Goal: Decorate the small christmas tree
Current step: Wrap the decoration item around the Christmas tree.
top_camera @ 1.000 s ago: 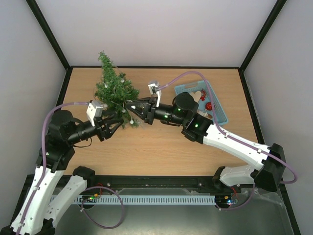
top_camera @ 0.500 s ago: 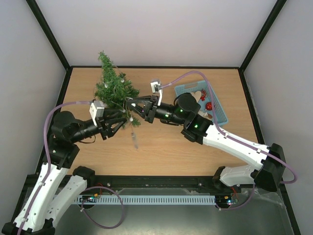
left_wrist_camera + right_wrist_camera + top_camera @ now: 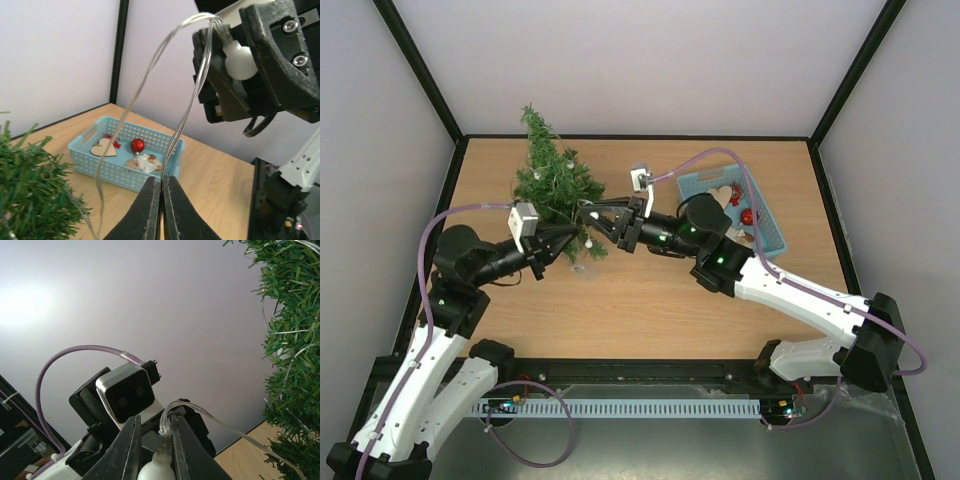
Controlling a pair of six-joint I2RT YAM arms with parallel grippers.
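The left arm [image 3: 415,370] and the right arm [image 3: 805,297] share one build: white shells on the lower links, black rounded joints further out. A purple cable [image 3: 470,212] runs along each towards the wrist, where a white boxy camera housing [image 3: 523,218] sits. The left gripper [image 3: 161,179] has slim matte black fingers tapering to points; the right gripper [image 3: 155,419] looks alike, with two silver screw heads [image 3: 299,60] in one finger. Small green lights [image 3: 720,256], possibly status LEDs, dot the right arm's joints
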